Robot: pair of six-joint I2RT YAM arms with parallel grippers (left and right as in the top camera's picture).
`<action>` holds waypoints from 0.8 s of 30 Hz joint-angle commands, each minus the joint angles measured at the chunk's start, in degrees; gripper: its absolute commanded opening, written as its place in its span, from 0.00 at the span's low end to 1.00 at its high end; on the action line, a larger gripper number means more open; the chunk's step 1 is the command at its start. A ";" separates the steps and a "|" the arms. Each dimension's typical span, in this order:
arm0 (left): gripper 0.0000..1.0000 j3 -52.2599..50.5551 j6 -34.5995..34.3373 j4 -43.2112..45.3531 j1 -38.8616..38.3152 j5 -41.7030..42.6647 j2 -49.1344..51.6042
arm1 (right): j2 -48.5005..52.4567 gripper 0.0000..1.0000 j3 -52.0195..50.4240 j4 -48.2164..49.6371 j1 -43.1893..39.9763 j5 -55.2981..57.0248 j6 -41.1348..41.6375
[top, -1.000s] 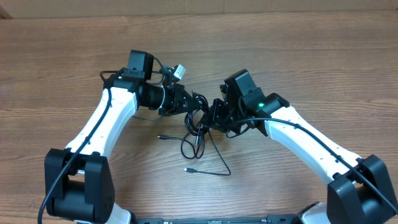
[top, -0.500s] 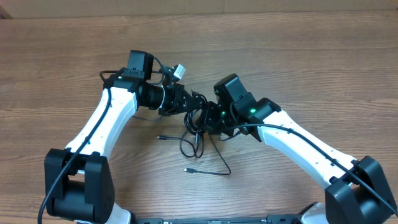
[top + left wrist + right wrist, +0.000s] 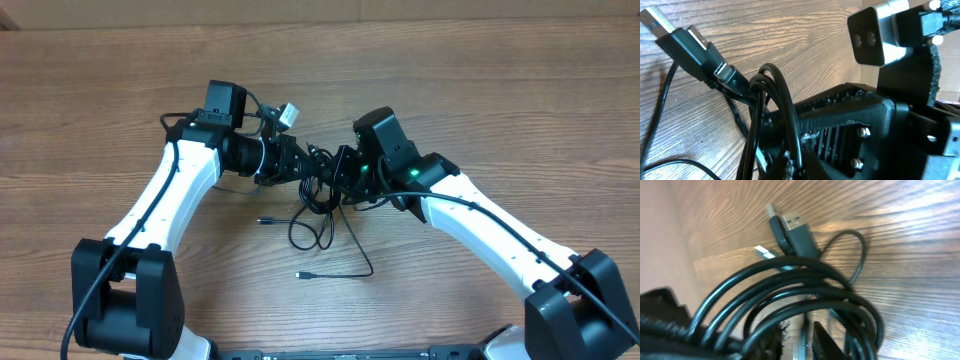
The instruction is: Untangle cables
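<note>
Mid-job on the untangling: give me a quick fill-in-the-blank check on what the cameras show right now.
1. The table is made of ____.
2. A green light glows on the ____ arm.
3. The USB plug in the right wrist view has a ____ body.
4. From the bundle, the cables trail in loose loops toward the ____ edge of the overhead view.

Missing words: wood; right; black; bottom.

Left gripper point(image 3: 308, 171) clamped shut, right gripper point(image 3: 335, 180) facing it, nearly tip to tip — opening unclear
</note>
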 commanded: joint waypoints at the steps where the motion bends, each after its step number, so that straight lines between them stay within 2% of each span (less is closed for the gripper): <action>1: 0.04 0.26 1.55 -0.42 -0.17 1.75 -0.22 | 0.11 0.22 0.13 -0.26 0.17 4.17 -0.92; 4: 0.04 0.26 1.77 -0.44 -0.17 1.73 -0.22 | 0.09 0.22 0.13 -0.90 0.07 3.32 -3.28; 9: 0.04 0.26 4.50 -0.44 -0.17 1.73 -0.22 | -1.18 0.19 0.20 -2.32 -2.05 -9.94 -17.68; 10: 0.04 0.26 7.61 -0.37 -0.15 1.68 -0.22 | -2.58 0.19 0.35 -4.59 -3.74 -12.96 -20.76; 15: 0.04 0.26 23.41 -0.85 -0.22 -1.46 -0.22 | -6.03 0.20 0.37 -11.98 -9.14 -13.62 -24.48; 22: 0.04 0.26 34.03 -0.87 -0.26 4.63 -0.22 | -6.05 0.24 0.11 -18.03 -12.92 -9.66 -25.77; 24: 0.04 0.26 36.65 -0.87 -0.33 7.39 -0.22 | -6.05 0.30 -0.13 -18.10 -12.90 -9.05 -25.49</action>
